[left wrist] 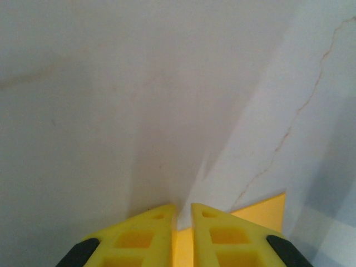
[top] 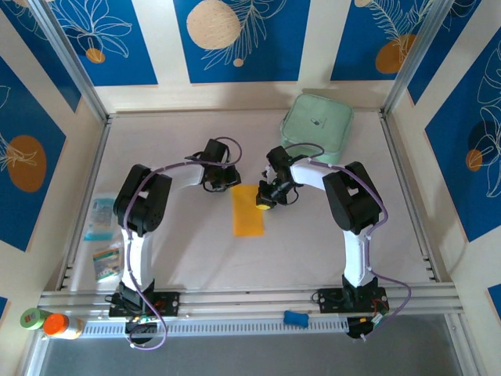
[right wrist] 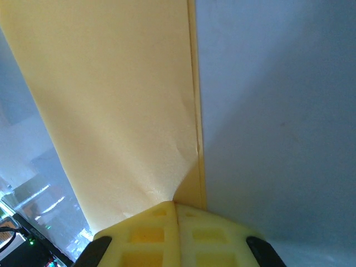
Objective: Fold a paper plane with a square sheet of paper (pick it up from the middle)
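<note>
Two yellow fingers (right wrist: 150, 233) of the right gripper (right wrist: 176, 207) meet with no gap, clamped on a long edge of the sheet (right wrist: 117, 94). Two layers show along that edge, one just proud of the other, so the sheet appears folded in half, and a small buckle runs up from the pinch.

From above, the sheet is a narrow orange strip at the middle of the table (top: 188, 251), between the arms, with the right gripper at its upper right side. The left gripper (left wrist: 179, 210) sits by the strip's upper left corner. Its fingers stand almost together with a thin slit between them and orange shows through it, but I cannot tell whether they grip the paper or only rest over it.

The step looks like setting the first crease. To do it well, I judge the layers should be squared up first, since the offset at the edge would carry into every later fold. The left side should pin its corner flat so the strip cannot swivel. The right should run along the edge with light pressure — thin paper wrinkles if dragged. The case (top: 316, 125) lies well apart, out of the way.
</note>
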Robot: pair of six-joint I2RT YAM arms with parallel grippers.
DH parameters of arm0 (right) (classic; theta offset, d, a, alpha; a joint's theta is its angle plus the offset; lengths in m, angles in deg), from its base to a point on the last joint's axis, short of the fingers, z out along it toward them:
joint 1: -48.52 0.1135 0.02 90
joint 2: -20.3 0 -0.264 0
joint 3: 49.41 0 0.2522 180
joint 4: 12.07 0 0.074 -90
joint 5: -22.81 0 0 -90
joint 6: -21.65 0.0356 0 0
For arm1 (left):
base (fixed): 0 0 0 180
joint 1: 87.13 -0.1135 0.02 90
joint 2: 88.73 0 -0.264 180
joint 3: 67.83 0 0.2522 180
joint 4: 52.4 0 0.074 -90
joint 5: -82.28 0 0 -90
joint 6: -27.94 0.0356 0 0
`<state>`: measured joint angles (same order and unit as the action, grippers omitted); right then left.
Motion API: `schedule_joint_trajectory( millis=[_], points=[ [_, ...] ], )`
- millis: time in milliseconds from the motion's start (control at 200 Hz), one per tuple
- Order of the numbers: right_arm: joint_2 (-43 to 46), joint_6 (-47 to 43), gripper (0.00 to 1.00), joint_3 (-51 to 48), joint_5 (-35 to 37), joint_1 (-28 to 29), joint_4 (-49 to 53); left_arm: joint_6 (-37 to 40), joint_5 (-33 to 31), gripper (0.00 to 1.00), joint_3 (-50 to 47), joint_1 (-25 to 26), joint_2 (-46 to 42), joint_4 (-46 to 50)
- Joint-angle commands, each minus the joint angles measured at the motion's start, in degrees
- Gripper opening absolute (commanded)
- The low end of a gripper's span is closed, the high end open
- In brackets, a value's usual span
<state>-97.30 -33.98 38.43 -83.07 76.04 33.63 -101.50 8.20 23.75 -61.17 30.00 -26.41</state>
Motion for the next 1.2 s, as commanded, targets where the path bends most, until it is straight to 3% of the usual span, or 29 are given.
schedule_joint_trajectory(
  millis=[0, 265, 530, 740, 930, 1196],
  points=[
    [-9.3, 2.2, 0.04, -6.0, 17.8, 0.5, 4.4, 4.3, -1.6, 0.17, 4.0, -2.1, 0.3, 4.2],
    [-6.4, 8.4, 0.04, -4.3, 16.4, 0.6, 2.2, -1.8, 5.7, 0.21, -2.9, -1.1, -7.8, -0.4],
    [-3.8, -0.4, 0.06, 2.9, 11.7, -0.4, 2.2, -6.6, 10.1, 0.22, -11.9, 3.5, -12.3, -2.5],
    [-0.4, -4.2, 0.10, 4.7, 4.1, -1.3, -0.4, -8.3, 9.4, 0.22, -14.0, 4.5, -11.6, -4.6],
    [8.5, -2.0, 0.20, -0.2, 1.0, -1.8, -2.7, -9.3, 9.9, 0.22, -13.9, 4.4, -11.7, -6.3],
    [19.6, 10.5, 0.37, -13.6, 2.7, -2.9, -6.1, -10.6, 8.9, 0.22, -14.6, 4.5, -11.0, -8.5]
  ],
)
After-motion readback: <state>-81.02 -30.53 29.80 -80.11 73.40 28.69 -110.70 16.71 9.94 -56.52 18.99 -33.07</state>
